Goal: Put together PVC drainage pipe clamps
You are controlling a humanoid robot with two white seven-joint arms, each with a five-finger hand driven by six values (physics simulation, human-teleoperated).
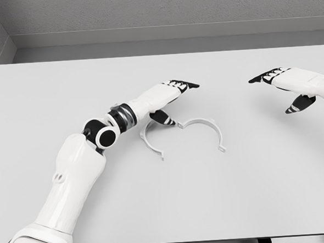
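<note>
Two white half-ring pipe clamp pieces lie on the white table point(167, 204). The left clamp half point(147, 140) curves open to the right, partly hidden under my left hand. The right clamp half point(206, 127) arches open toward me, its left end close to the other piece. My left hand point(174, 96) hovers just above the left clamp half, fingers stretched out and thumb pointing down near the joint between the pieces, holding nothing. My right hand point(283, 84) floats at the right, apart from both pieces, fingers extended and empty.
A grey wall point(155, 12) runs behind the table's far edge. My left forearm point(77, 171) crosses the table's lower left.
</note>
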